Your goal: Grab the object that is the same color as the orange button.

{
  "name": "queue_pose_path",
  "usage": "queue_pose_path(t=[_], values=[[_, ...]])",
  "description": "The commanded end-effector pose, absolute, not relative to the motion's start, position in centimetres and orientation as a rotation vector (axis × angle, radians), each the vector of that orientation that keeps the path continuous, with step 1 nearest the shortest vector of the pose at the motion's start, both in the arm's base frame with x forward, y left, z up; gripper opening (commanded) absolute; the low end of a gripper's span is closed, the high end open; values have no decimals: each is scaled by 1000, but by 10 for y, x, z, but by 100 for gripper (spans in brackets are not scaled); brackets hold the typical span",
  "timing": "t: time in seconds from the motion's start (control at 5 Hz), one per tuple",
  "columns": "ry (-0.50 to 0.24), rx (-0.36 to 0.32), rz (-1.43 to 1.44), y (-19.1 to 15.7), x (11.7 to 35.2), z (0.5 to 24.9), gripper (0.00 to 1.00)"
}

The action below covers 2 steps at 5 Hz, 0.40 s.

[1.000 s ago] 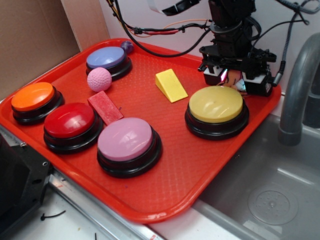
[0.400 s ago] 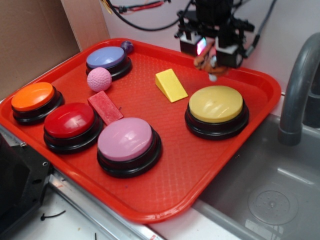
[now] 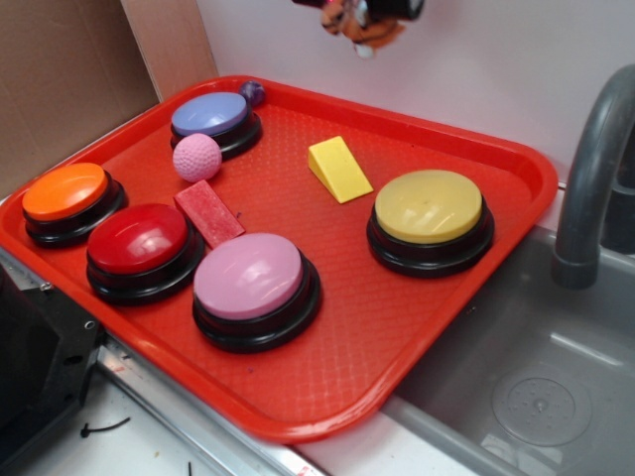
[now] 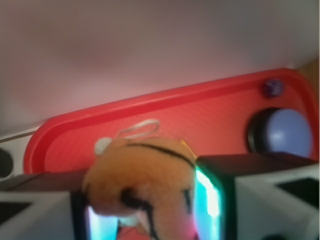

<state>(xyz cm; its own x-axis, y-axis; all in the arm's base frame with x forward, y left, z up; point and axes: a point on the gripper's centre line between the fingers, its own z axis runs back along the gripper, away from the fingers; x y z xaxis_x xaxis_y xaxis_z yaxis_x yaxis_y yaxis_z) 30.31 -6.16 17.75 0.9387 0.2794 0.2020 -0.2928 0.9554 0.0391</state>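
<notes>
Gripper (image 4: 145, 220) clamped on the tiger (image 4: 142, 187), high above the tray's (image 3: 437, 317) far edge, mostly out of the exterior view. Red plastic tray, waffle-textured, beside a steel sink (image 3: 536, 387) and grey faucet (image 3: 590, 169), white wall behind. Domed orange button (image 3: 65, 192) at the tray's left edge; yellow wedge (image 3: 338, 169) near the middle.

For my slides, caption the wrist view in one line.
Hand shut on the plush tiger, held above the red tray.
</notes>
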Motion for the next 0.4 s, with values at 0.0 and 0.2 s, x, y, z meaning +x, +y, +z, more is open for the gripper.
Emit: queue_pose_path(t=[0.0, 0.2], values=[[-187, 93, 346, -24, 247, 232, 0], [-140, 59, 369, -14, 235, 225, 0]])
